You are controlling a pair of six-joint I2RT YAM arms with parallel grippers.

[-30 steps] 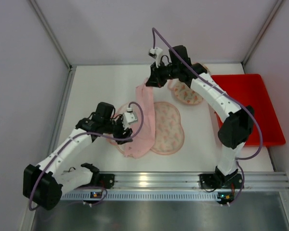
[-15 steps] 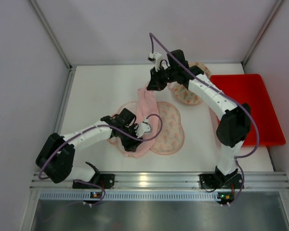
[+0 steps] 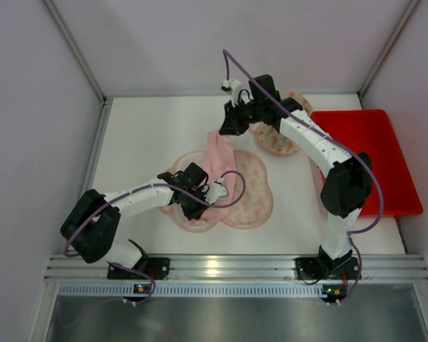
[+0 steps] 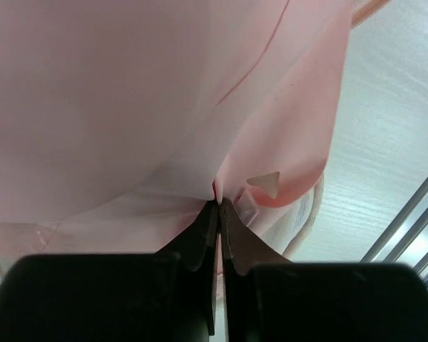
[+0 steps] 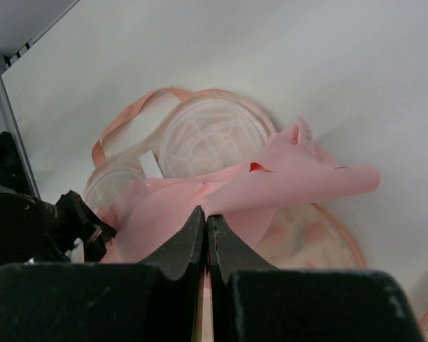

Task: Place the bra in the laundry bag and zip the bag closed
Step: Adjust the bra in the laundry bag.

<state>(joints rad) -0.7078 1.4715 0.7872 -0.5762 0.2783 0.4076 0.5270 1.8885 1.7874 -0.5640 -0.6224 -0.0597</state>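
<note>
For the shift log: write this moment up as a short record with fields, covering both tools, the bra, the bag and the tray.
left tool: shut, pinching the near end of the bra
right tool: shut, pinching the bra's far end
bra: pink, stretched between both tools, over the laundry bag
laundry bag: floral, flat on the table; zip state cannot be told
red tray: right side of the table
task stage: bra not yet in the bag
</note>
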